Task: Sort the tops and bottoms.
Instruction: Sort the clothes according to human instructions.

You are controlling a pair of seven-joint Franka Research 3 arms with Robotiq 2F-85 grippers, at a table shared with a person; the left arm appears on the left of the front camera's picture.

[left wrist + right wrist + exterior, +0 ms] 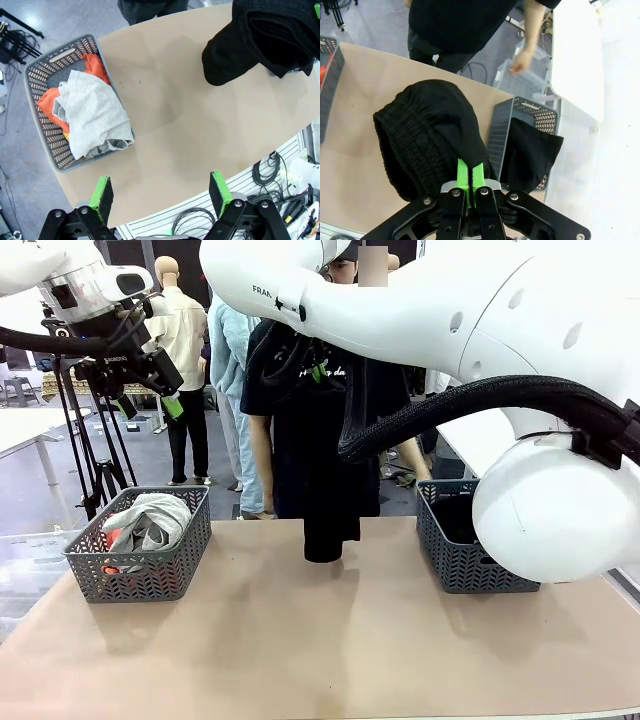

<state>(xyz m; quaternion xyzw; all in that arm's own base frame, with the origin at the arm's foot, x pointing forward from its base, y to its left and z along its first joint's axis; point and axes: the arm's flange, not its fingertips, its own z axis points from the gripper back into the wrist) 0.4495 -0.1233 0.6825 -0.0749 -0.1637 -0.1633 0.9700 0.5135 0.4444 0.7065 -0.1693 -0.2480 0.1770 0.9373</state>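
The right gripper (470, 176), jaws clamped on black bottoms (427, 137), holds them above the surface (320, 640). Next: carry them toward 3 o'clock into the right basket (455, 555). The left gripper (160, 192) hangs with jaws apart.

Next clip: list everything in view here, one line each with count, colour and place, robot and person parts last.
Left basket: one, grey, table's left side, holding both tops.
Grey top: one, pale grey, lying over the red-orange one.
Red-orange top: one, under the grey top.
Right basket: one, grey, table's right side.
Black garment in basket: one, draped over the right basket's rim.
Held black garment: one, hanging over mid-table from the right gripper.
Table: one, tan.
Left gripper: open, raised above the table's left side.
Right gripper: shut on the held black garment.
Person's hands: two, beyond the far edge.
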